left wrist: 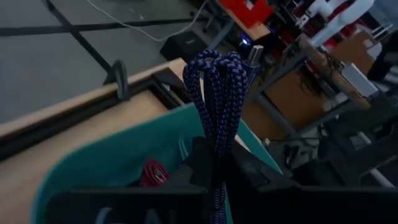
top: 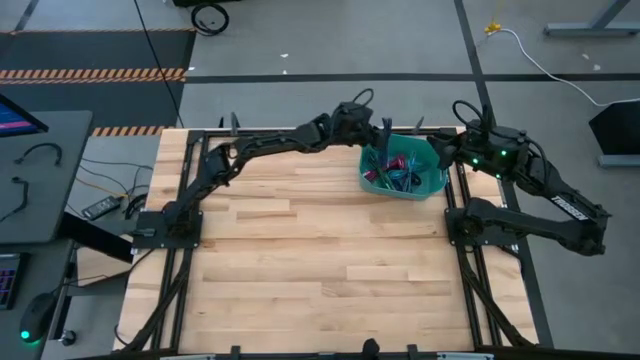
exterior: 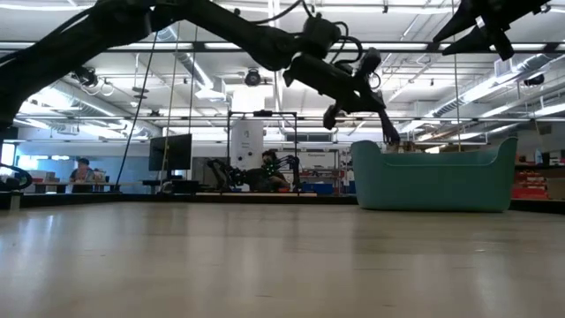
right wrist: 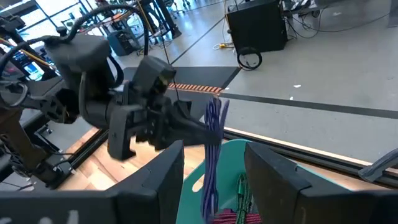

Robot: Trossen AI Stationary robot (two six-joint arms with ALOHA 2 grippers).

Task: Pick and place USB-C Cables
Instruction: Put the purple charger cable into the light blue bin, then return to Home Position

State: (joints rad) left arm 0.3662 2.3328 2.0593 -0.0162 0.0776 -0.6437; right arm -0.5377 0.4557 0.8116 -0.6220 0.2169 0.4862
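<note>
A teal bin (top: 425, 185) stands near the table's far right corner and holds several coiled cables, among them a maroon one (left wrist: 152, 173). My left gripper (top: 388, 135) hovers over the bin, shut on a purple braided cable bundle (right wrist: 213, 146). In the low view the left gripper (exterior: 387, 132) hangs just above the bin's rim (exterior: 433, 177). My right gripper (right wrist: 217, 186) is open above the bin's right side, its fingers pointing at the left gripper, and it touches nothing. My left gripper pinches the purple bundle between its two fingers (left wrist: 205, 163), which lie across the bundle's length. They sit partway along it (right wrist: 210, 127), so its looped end (left wrist: 217, 68) sticks out past them. The bundle stands upright over the bin, its lower end (right wrist: 208, 205) down among the bin's contents.
Black frame rails (top: 300, 140) run along the table's far edge and sides, with clamps beside the bin. The wooden tabletop (top: 320, 260) spreads toward the near and left sides. A grey side desk (top: 40, 170) with thin black wires stands left of the table.
</note>
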